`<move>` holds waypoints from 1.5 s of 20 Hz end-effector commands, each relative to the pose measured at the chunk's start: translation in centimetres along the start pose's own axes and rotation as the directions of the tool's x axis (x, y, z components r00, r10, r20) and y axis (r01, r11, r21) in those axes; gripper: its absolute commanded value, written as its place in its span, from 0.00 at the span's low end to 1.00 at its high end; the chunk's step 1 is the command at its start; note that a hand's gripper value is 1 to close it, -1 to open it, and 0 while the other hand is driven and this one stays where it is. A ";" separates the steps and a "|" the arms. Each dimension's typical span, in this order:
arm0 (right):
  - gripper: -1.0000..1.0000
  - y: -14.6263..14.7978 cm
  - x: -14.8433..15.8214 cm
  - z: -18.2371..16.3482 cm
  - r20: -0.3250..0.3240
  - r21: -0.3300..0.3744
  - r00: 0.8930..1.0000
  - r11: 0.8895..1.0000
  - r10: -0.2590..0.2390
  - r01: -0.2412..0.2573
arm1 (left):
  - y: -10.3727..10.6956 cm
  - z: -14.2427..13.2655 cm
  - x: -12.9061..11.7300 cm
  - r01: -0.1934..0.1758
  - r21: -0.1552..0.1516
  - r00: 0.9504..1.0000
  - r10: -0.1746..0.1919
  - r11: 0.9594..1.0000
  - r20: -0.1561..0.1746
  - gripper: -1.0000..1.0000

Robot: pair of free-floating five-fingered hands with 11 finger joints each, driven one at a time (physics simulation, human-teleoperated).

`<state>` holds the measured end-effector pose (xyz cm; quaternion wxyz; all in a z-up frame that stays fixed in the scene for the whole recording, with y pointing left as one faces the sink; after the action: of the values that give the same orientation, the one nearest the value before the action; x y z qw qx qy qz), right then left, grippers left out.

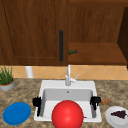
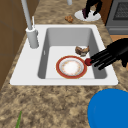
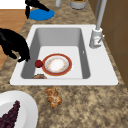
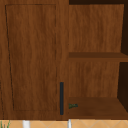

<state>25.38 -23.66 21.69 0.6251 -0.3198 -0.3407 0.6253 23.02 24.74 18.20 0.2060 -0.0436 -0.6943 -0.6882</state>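
- showing a white sink [image 1: 42, 86] set in a speckled counter [image 1: 22, 91], with a faucet [image 1: 68, 76] at its back rim.
- left hand [image 1: 37, 102] hangs over the sink's left rim in the front view; in the left side view [image 2: 110, 55] its fingers are straight and spread apart, their tips only seeming to meet a small red ball [image 2: 88, 61] farther off.
- the red ball lies on the sink floor, against the rim of a red-edged plate [image 2: 71, 67] with a white centre; seen again in the right side view [image 3: 38, 63].
- right hand [image 1: 95, 101] hovers over the sink's right rim; in the right side view [image 3: 15, 45] its fingers curl downward above the sink's edge, near the ball, holding nothing.
- a brown piece of food [image 2: 82, 50] lies in the sink beside the plate.
- a blue plate [image 1: 17, 113] rests on the counter at the left; a white plate [image 1: 112, 117] with dark grapes [image 1: 119, 114] rests at the right, a small pastry [image 3: 53, 97] near it.
- a potted plant [image 1: 6, 78] stands at the far left; a wall cabinet [image 4: 32, 57] hangs above, its right half open.
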 end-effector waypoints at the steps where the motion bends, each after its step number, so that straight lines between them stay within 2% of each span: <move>1: 0.50 0.0 0.0 0.0 0.000 0.000 1.000 1.000 0.000 0.000 | -0.8 1.5 2.2 -0.007 -0.002 1.000 0.007 1.000 0.000 0.00; 5: 0.50 0.0 0.0 0.0 0.000 0.000 1.000 1.000 0.000 0.000 | -1.0 2.3 4.0 -0.022 -0.015 0.999 0.023 1.000 0.025 0.00; 8: 0.50 0.0 0.0 0.0 0.000 0.000 1.000 1.000 0.000 0.000 | -1.6 1.5 4.6 0.001 -0.021 0.999 0.000 1.000 0.036 0.00; 10: 0.50 0.0 0.0 0.0 0.000 0.000 1.000 1.000 0.000 0.000 | -1.7 1.0 4.4 0.004 -0.022 1.000 -0.004 1.000 0.021 0.00; 11: 0.50 0.0 0.0 0.0 0.000 0.000 1.000 1.000 0.000 0.000 | -1.6 1.5 4.2 0.017 -0.007 1.000 -0.017 1.000 0.007 0.00; 12: 0.50 0.0 0.0 0.0 0.000 0.000 1.000 1.000 0.000 0.000 | -1.5 1.7 4.2 0.003 0.001 1.000 -0.003 1.000 0.000 0.00; 15: 0.50 0.0 0.0 0.0 0.000 0.000 1.000 1.000 0.000 0.000 | -1.6 1.5 4.3 -0.007 -0.008 1.000 0.007 1.000 -0.003 0.00; 16: 0.50 0.0 0.0 0.0 0.000 0.000 1.000 1.000 0.000 0.000 | -1.8 1.6 4.4 0.000 -0.011 1.000 0.000 1.000 -0.004 0.00; 18: 0.50 0.0 0.0 0.0 0.000 0.000 1.000 1.000 0.000 0.000 | -1.6 1.5 4.3 0.000 0.001 1.000 0.000 1.000 0.000 0.00; 30: 0.50 0.0 0.0 0.0 0.000 0.000 1.000 1.000 0.000 0.000 | -1.6 1.6 4.3 -0.007 -0.002 1.000 0.007 1.000 0.000 0.00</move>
<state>25.38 -23.66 21.69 0.6251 -0.3198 -0.3407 0.6253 18.17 25.23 18.26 0.2069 -0.0445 -0.6940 -0.6882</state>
